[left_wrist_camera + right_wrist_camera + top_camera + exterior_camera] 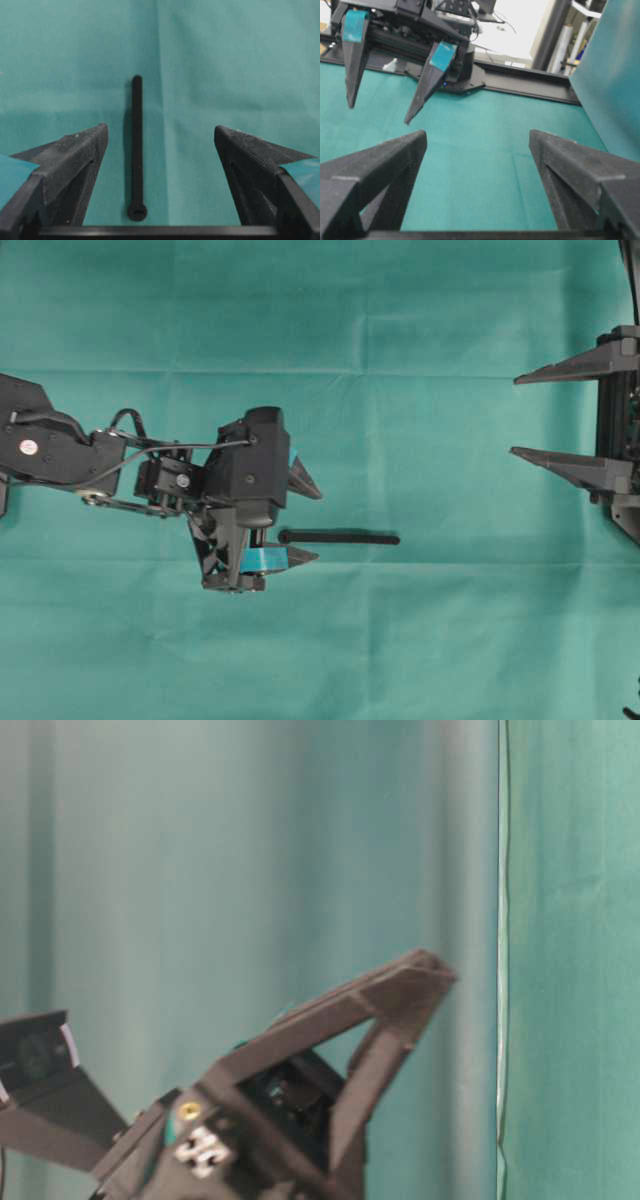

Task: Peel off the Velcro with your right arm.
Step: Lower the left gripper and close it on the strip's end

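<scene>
Task is barely starting, by the look of it. The Velcro [340, 537] is lying flat on the green cloth [420, 320], unpeeled as far as can be seen, knob end pointing toward the left gripper [304, 518]. Nothing is touching it in any view.

The left gripper, the one with teal tape on its fingers, is hanging over the strip's knob end with its jaws spread wide and empty. In the left wrist view the Velcro [136, 150] is sitting between the two fingers, closer to the finger on the left of that view, with the knob nearest the camera. The fingertips are not down at cloth level.

The right gripper [565, 415] is sitting well apart from the Velcro, past the strip's plain end and off to one side of its line, at the edge of the overhead view. Its jaws are also standing wide, gripping nothing. The right wrist view is showing only cloth between its fingers, with the left gripper [380, 107] facing it across the cloth; the strip is not in that view.

Left to do, judging from this: the right arm has to travel over to the strip, close on an end, and pull it up. The left gripper is probably positioning to pin the knob end.
</scene>
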Tool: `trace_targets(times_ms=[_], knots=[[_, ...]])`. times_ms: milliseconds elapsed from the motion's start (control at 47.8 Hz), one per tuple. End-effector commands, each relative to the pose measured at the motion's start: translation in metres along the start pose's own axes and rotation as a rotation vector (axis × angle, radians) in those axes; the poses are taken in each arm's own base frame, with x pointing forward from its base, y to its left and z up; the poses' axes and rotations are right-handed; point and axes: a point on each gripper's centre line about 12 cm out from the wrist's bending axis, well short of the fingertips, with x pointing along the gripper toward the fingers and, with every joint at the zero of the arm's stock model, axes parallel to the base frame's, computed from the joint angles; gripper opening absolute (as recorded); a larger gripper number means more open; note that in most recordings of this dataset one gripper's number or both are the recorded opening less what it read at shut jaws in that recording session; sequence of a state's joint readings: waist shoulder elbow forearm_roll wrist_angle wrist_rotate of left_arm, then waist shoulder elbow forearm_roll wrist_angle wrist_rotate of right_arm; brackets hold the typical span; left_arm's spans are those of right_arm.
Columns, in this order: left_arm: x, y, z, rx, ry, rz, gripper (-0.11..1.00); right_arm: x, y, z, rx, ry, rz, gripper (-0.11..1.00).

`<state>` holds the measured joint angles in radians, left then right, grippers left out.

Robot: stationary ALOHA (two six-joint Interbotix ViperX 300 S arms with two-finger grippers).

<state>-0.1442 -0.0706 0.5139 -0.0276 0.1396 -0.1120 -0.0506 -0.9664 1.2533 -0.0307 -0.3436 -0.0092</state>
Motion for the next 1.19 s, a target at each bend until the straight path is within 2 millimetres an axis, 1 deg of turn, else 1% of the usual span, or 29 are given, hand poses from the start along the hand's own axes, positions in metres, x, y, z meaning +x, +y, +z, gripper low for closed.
trace_targets(times_ms=[0,209,481,711,921,1172], knots=[[-0.001,-0.002,0.012,0.002,-0.029,-0.005,0.9,0.001,0.0,0.005,-0.003,-0.017,-0.001,0.63],[0.012,-0.002,0.008,0.004,-0.006,-0.002,0.9,0.001,0.0,0.003,-0.003,-0.012,-0.001,0.63],[0.034,0.003,-0.01,0.003,0.057,0.011,0.9,0.0,0.0,-0.001,-0.001,-0.003,-0.001,0.63],[0.057,0.008,-0.027,0.002,0.113,0.024,0.9,-0.001,0.0,-0.005,-0.001,0.006,0.0,0.63],[0.079,0.02,-0.046,-0.01,0.172,0.047,0.9,-0.003,0.0,-0.007,-0.003,0.003,0.0,0.63],[0.094,0.026,-0.056,-0.01,0.203,0.058,0.9,-0.003,0.0,-0.008,-0.003,0.0,0.0,0.63]])
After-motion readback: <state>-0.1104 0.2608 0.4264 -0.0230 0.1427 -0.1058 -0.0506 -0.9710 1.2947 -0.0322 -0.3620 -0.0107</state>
